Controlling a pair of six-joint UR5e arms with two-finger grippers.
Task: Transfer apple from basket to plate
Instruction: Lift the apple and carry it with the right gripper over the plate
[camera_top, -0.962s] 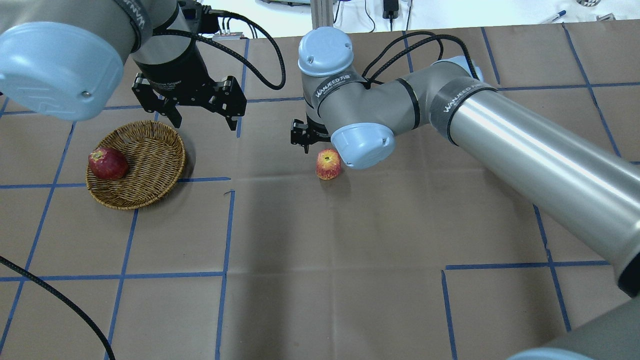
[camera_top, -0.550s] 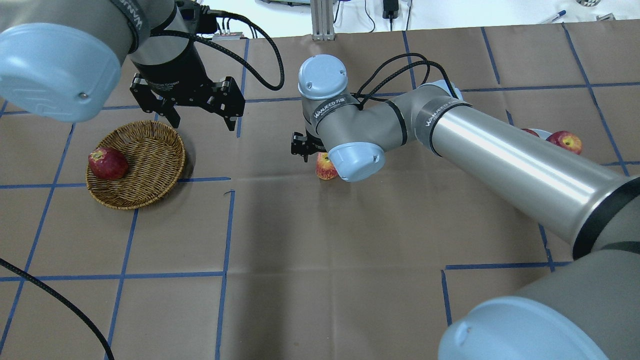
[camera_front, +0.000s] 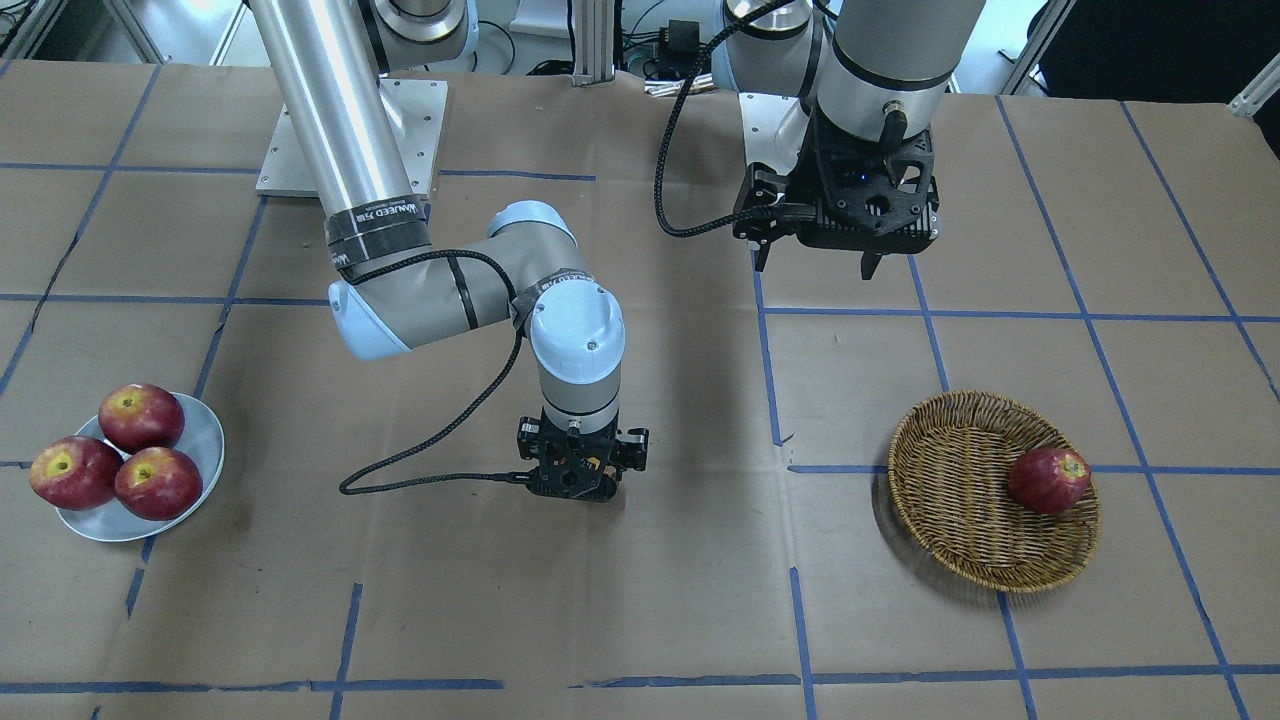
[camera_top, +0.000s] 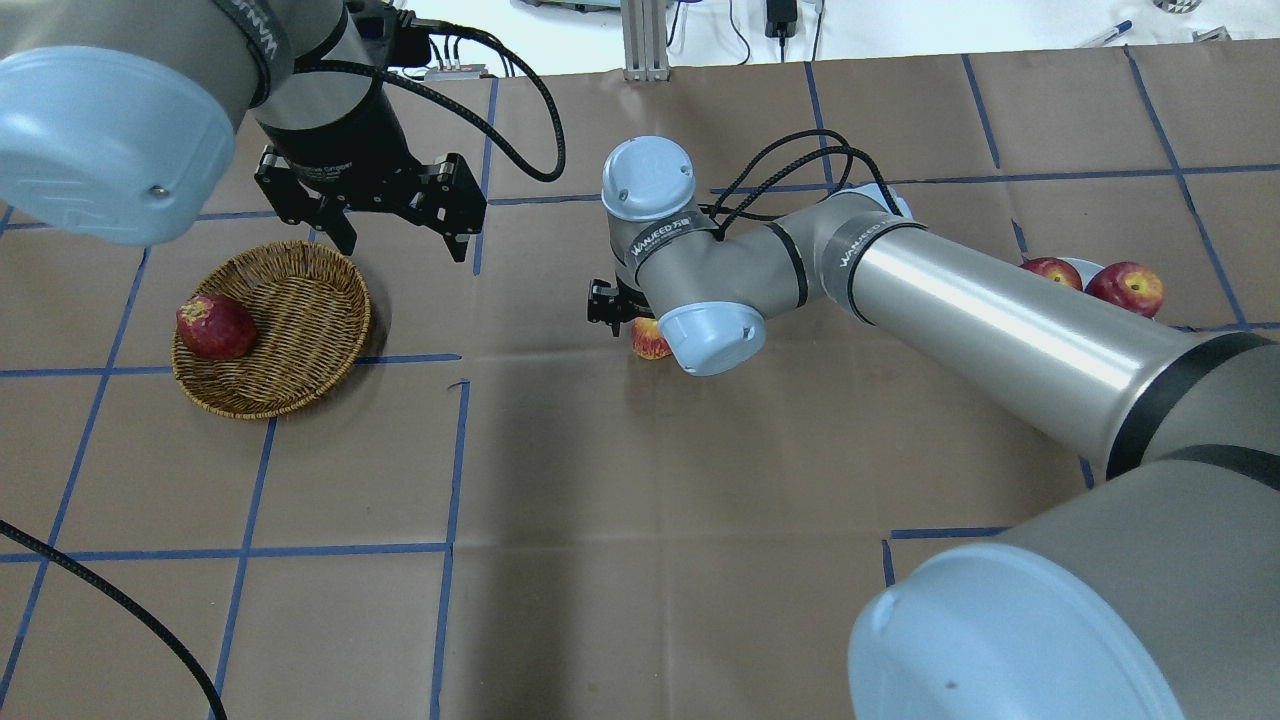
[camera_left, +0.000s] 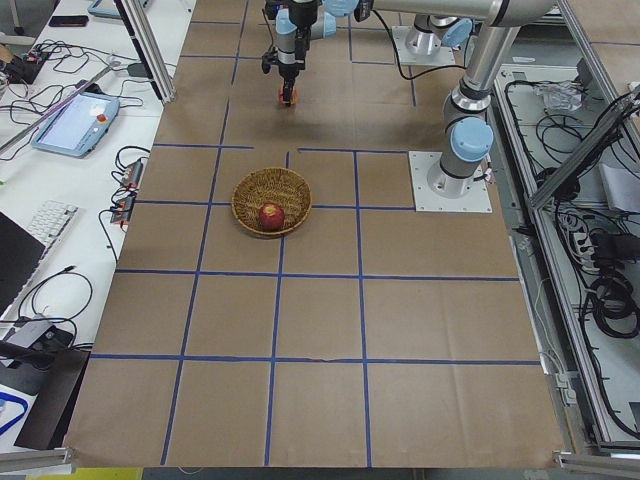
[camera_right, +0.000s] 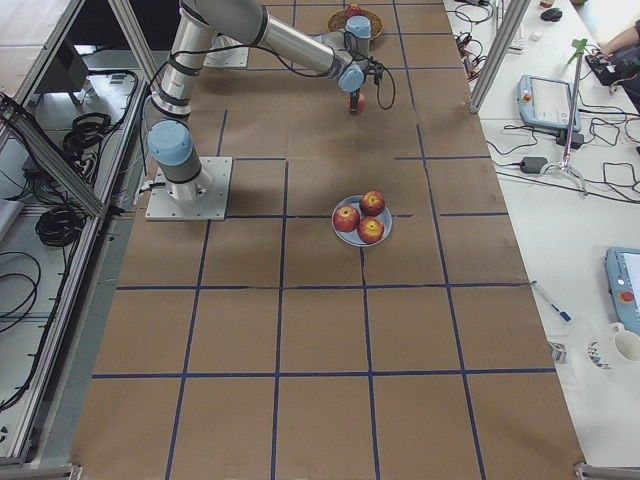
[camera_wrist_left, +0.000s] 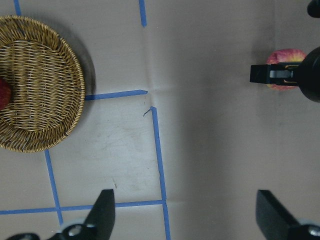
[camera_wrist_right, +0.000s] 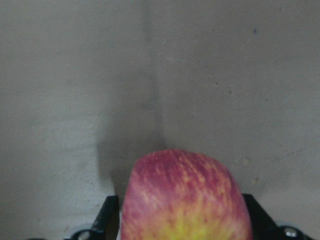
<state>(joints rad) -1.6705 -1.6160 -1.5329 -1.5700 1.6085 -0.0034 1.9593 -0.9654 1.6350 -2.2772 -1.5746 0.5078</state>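
The pinkish-red apple (camera_top: 648, 343) with a yellow blush rests on the brown table, away from the basket and the plate. My right gripper (camera_wrist_right: 182, 222) is open and low over it, one finger (camera_wrist_right: 111, 217) on each side of the apple (camera_wrist_right: 185, 195). In the front view the right gripper (camera_front: 578, 490) hides the apple. The wicker basket (camera_top: 295, 300) holds one dark red apple (camera_top: 215, 327). My left gripper (camera_top: 405, 245) is open and empty, hovering beyond the basket's far right rim. The pale plate (camera_front: 205, 445) holds three red apples.
The plate's apples (camera_top: 1130, 287) peek out behind my right forearm in the overhead view. A black cable (camera_top: 110, 595) crosses the near left corner. Blue tape lines grid the paper-covered table (camera_top: 650, 520). A desk with equipment runs along the table's far side.
My right arm has come down, so its gripper now straddles the apple and its wrist covers most of it. My left gripper has barely shifted.
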